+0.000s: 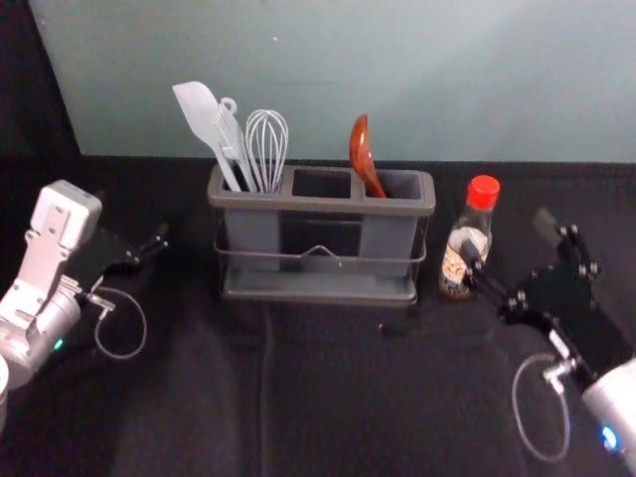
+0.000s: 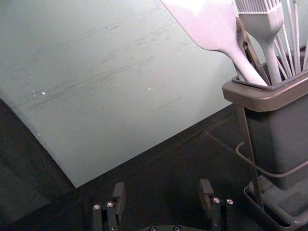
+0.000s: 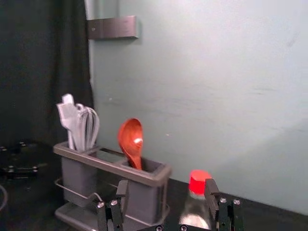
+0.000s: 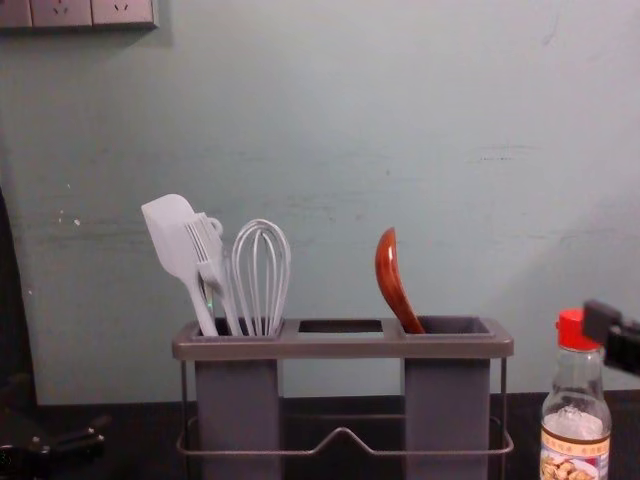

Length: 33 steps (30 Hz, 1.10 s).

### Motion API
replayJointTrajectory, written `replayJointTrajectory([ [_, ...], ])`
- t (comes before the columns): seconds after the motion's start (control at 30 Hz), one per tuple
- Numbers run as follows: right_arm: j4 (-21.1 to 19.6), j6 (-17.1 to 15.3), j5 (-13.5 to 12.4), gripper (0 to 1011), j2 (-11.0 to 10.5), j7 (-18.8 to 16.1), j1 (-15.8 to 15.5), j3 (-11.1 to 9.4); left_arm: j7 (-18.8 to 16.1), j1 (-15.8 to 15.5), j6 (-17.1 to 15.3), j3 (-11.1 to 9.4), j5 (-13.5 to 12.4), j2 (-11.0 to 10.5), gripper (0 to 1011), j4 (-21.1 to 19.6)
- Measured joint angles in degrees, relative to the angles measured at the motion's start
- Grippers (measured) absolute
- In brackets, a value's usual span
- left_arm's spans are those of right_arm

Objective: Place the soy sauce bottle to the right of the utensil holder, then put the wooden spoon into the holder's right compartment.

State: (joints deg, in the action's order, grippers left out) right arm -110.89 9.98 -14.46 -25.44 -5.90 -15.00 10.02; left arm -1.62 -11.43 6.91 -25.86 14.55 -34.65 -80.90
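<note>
Head view: soy sauce bottle (image 1: 467,238), one, upright to the right of the utensil holder (image 1: 323,206), long axis vertical, red cap up; wooden spoon (image 1: 362,154), one, in the right compartment (image 1: 386,238). Left wrist view: left gripper (image 2: 162,185), idle beside the holder, fingers apart; right wrist view: right gripper (image 3: 167,185), fingers apart at the bottle, so you are likely at the approach step, next needing a grasp of the bottle. Chest view: spoon bowl up, handle down, long axis steep, leaning left.
</note>
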Motion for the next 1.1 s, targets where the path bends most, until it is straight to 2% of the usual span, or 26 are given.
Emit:
replayJointTrajectory([
  [0.17,3.4,1.4,-0.6,1003,2.5,0.7,-1.0,-0.1,0.0,0.0,0.0,0.0,0.0,0.0,1005,0.0],
  [0.3,6.0,0.6,-1.9,1003,4.2,0.7,-1.2,-0.1,0.0,0.0,0.0,0.0,0.0,0.0,1005,0.0],
  [0.43,7.3,-0.1,-2.0,1003,5.1,0.4,-1.2,0.0,0.0,0.0,0.0,0.0,0.0,0.0,1005,0.0],
  [0.6,8.1,-0.5,-1.6,1003,5.8,-0.4,-1.0,-0.1,0.0,0.0,0.0,0.0,0.0,0.0,1005,0.0],
  [1.1,8.2,-0.6,-1.3,1003,5.9,-0.7,-0.8,-0.2,0.0,0.0,0.0,0.0,0.0,0.0,1005,0.0],
])
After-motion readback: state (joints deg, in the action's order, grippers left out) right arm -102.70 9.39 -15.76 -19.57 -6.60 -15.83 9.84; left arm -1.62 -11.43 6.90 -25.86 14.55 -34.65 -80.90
